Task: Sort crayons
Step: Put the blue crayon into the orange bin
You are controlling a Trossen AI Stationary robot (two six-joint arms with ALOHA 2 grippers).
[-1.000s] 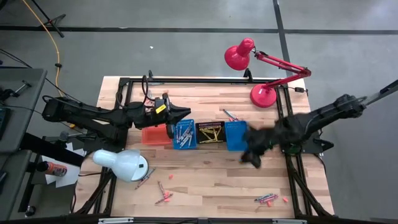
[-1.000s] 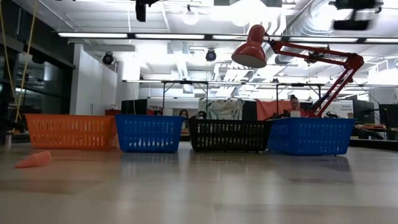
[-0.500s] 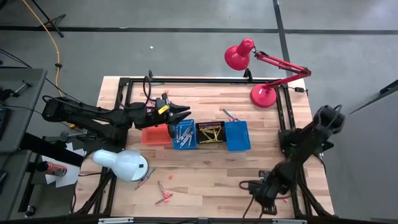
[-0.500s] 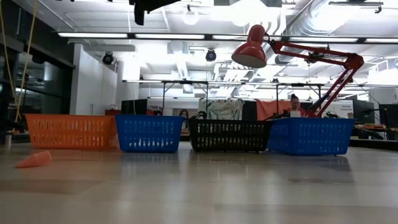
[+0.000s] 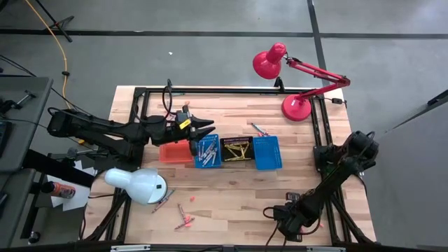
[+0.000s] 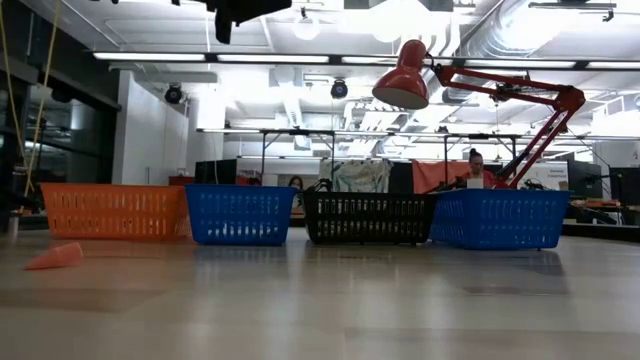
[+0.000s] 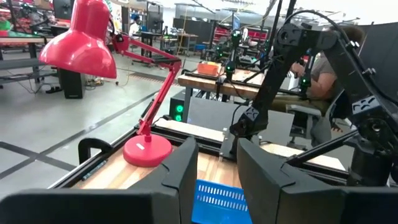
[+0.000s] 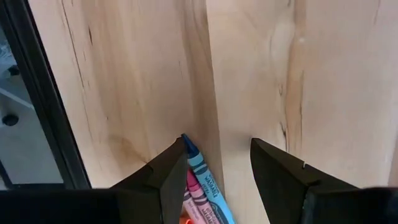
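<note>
Four mesh baskets stand in a row mid-table: orange (image 5: 175, 152), blue (image 5: 208, 151), black (image 5: 236, 149) and blue (image 5: 267, 152). My left gripper (image 5: 210, 128) hovers open above the orange and left blue baskets; it also shows in its wrist view (image 7: 216, 146). My right gripper (image 5: 283, 222) is low at the table's near right edge, open (image 8: 217, 143). A blue crayon (image 8: 200, 168) and a pink crayon (image 8: 194, 193) lie on the wood between its fingers, close to one finger. Loose crayons lie at the near left (image 5: 185, 219) (image 5: 162, 201) and behind the baskets (image 5: 255, 129).
A red desk lamp (image 5: 297, 106) stands at the far right and a white lamp head (image 5: 136, 184) at the near left. A black frame rail (image 8: 43, 99) runs along the table edge beside my right gripper. An orange crayon piece (image 6: 55, 257) lies on the table.
My right gripper has swung from over the right blue basket toward the table's near edge and gone down to the crayons at the near right, then shifted a little toward the left edge.
</note>
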